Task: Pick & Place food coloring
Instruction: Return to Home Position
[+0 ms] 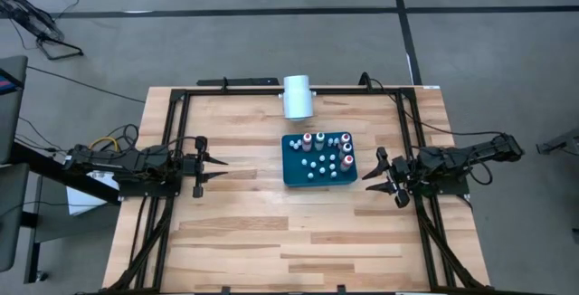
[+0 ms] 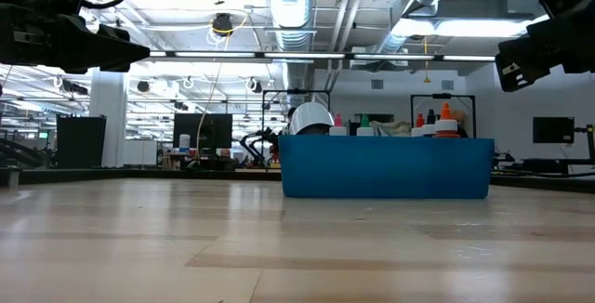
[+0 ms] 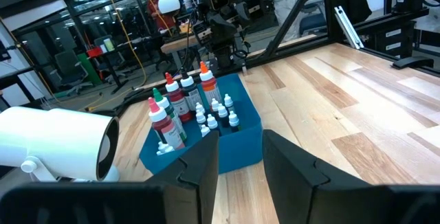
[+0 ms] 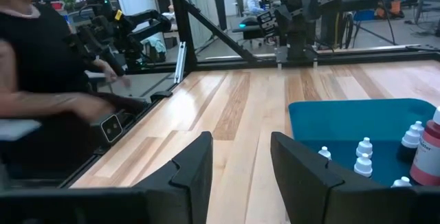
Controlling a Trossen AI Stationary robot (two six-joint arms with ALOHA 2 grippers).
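Note:
The food coloring bottles point(image 1: 324, 152), tiny with white caps plus some taller red ones, stand upright in a dark teal tray point(image 1: 294, 173) at the table's middle. My left gripper point(image 1: 221, 168) is open, left of the tray and clear of it. Its wrist view looks past the open fingers at the bottles point(image 3: 196, 107) and the tray point(image 3: 247, 133). My right gripper point(image 1: 372, 176) is open, just right of the tray. Its wrist view shows the tray's corner point(image 4: 330, 117) and a few bottles point(image 4: 363, 157).
A large white cylinder point(image 1: 297, 96) lies on its side at the far edge, behind the tray; it also shows in the left wrist view point(image 3: 62, 145). A black frame point(image 1: 181, 96) runs round the table. A person in black point(image 4: 41, 80) stands beyond the table's near side.

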